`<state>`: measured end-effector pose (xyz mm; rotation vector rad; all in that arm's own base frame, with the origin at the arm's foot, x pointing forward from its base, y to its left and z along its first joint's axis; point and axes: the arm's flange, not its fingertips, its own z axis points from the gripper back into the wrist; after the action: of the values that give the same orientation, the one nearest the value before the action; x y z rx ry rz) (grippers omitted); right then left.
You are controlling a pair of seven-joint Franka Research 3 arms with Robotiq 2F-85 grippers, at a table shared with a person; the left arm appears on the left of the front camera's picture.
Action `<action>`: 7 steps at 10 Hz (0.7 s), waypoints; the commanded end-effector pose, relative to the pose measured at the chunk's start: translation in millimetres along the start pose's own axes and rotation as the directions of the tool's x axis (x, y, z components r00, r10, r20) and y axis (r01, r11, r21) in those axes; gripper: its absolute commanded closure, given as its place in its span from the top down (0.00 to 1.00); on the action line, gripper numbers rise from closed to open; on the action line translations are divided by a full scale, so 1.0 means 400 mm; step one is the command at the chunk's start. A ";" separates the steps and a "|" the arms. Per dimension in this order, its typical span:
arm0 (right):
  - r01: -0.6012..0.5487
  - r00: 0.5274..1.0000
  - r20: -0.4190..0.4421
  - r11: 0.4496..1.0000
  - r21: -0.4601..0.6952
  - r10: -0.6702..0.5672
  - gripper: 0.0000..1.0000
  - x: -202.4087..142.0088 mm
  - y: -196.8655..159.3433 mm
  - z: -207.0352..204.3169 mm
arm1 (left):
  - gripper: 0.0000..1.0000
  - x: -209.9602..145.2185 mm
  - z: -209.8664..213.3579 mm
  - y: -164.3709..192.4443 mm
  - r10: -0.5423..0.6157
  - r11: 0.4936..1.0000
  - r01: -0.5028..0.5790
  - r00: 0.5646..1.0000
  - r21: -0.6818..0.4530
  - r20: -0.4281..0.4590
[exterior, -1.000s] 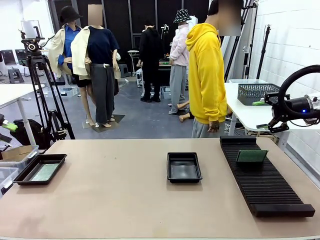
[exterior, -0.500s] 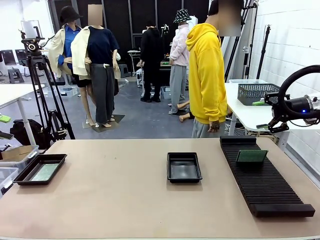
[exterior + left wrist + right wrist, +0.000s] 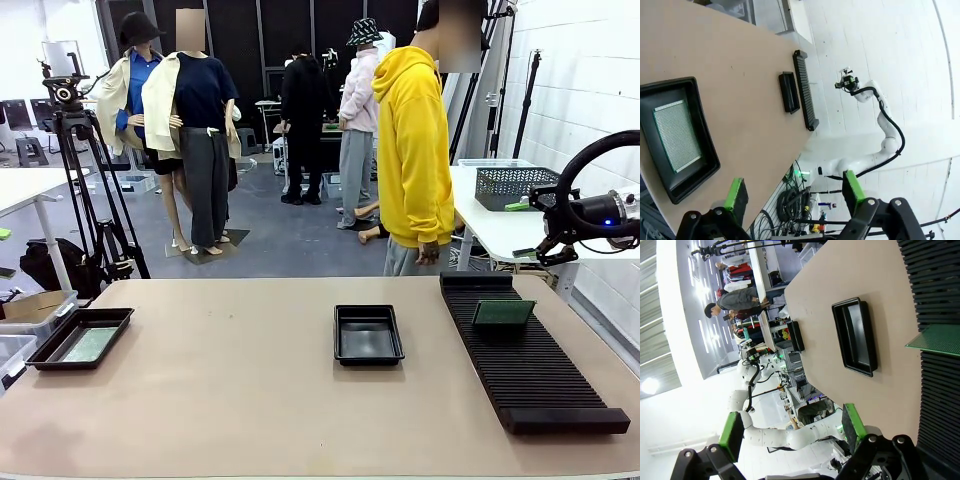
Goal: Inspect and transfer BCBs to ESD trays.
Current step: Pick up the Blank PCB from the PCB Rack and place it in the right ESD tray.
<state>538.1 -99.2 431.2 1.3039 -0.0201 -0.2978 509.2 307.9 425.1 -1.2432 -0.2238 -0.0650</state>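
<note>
Left gripper [image 3: 794,192]: held high off the left end of the table [image 3: 220,400], green pads set wide apart with nothing between them. Left tray [image 3: 122,318]: black, at the table's left edge. In the left wrist view it lies above and to the left of the fingers, well apart from them, not touched. Flat board [image 3: 88,344]: green, lying flat on that tray's floor, smaller than the floor, with black showing all round it. Middle tray [image 3: 368,359]: black, near the centre of the table, long side running away from the robot, well apart from both grippers and just left of the rack. Rack [image 3: 530,370]: long, black and ribbed, on the right side of the table, running from near the front edge to the far edge. Standing board [image 3: 503,313]: green, upright on its long edge in a slot toward the rack's far end. Person [image 3: 413,150]: yellow hoodie, standing at the far side behind the rack's far end, hands not at the table. Right gripper [image 3: 794,430]: off the table's right side, jaws spread wide and gripping nothing. In its wrist view the standing board is at the right edge, well apart from the fingertips.
</note>
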 end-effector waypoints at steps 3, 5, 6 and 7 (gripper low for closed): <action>-0.003 1.000 0.005 1.000 -0.015 0.003 1.00 -0.006 -0.002 -0.004 | 1.00 0.003 0.008 0.001 -0.005 1.000 0.005 1.000 -0.017 0.003; -0.003 1.000 0.005 1.000 -0.015 0.003 1.00 -0.006 -0.002 -0.004 | 1.00 0.003 0.008 0.001 -0.005 1.000 0.005 1.000 -0.017 0.003; -0.003 1.000 0.005 1.000 -0.015 0.003 1.00 -0.006 -0.002 -0.004 | 1.00 0.003 0.008 0.001 -0.005 1.000 0.005 1.000 -0.017 0.003; -0.003 1.000 0.005 1.000 -0.015 0.003 1.00 -0.006 -0.002 -0.004 | 1.00 0.003 0.008 0.001 -0.005 1.000 0.005 1.000 -0.017 0.003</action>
<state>538.1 -99.2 431.2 1.3039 -0.0200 -0.2978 510.4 310.7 425.8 -1.2696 -0.2259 -0.0758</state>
